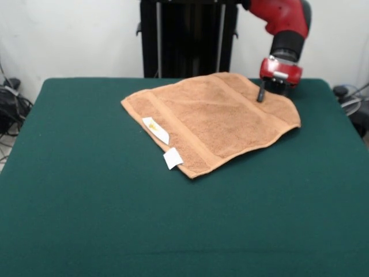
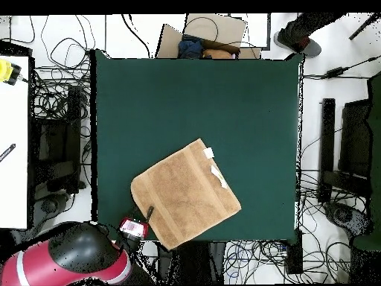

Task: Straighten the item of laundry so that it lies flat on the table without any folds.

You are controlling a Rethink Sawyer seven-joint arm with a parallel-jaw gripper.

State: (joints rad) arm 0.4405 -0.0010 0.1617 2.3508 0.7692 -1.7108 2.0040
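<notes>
Terry towel [image 1: 213,121] spread nearly flat, far part of green desk [image 1: 86,219] | my tool [image 1: 261,95] on its edge, finger state unclear | little smoothing left, I judge

My work surface is a large rectangular table [image 1: 86,219] covered in dark green felt. Lying directly on it is one small, roughly square orange-tan terry towel [image 1: 213,118], spread flat toward the far right part in the front view, turned at an angle to the table's edges. Two white tags [image 1: 156,130] sit on its near-left edge.
</notes>
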